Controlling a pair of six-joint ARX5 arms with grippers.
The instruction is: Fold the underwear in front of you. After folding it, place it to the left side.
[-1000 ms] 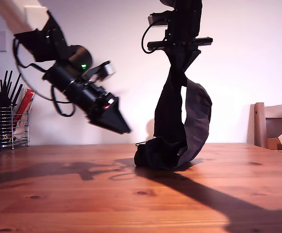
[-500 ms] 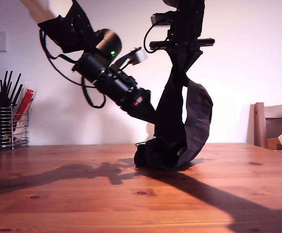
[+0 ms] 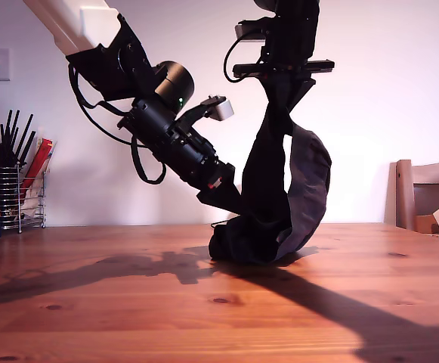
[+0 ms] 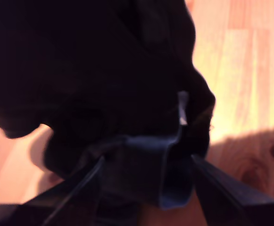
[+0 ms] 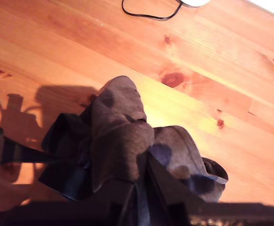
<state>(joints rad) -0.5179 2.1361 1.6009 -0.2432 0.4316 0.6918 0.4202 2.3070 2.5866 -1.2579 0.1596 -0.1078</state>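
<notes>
Underwear hanging limp from one tool, its lower end on the desk.
Exterior view: underwear (image 3: 279, 189) hangs from a raised tool; utensil rack (image 3: 7, 189) well apart. First wrist view: my first tool (image 4: 146, 188) spread, fabric between its jaws; take the waistband. Second wrist view: my second tool (image 5: 141, 197) clenched on soft, light cloth.

Fingertips buried, arms and chair cropped

My first gripper (image 4: 146, 188) fingertips vanish behind the underwear (image 3: 279, 189) in the exterior view; my second gripper (image 5: 139, 197) tips hidden by fabric, jaws unclear. Both arms and the chair (image 3: 428, 193) run off-frame.
</notes>
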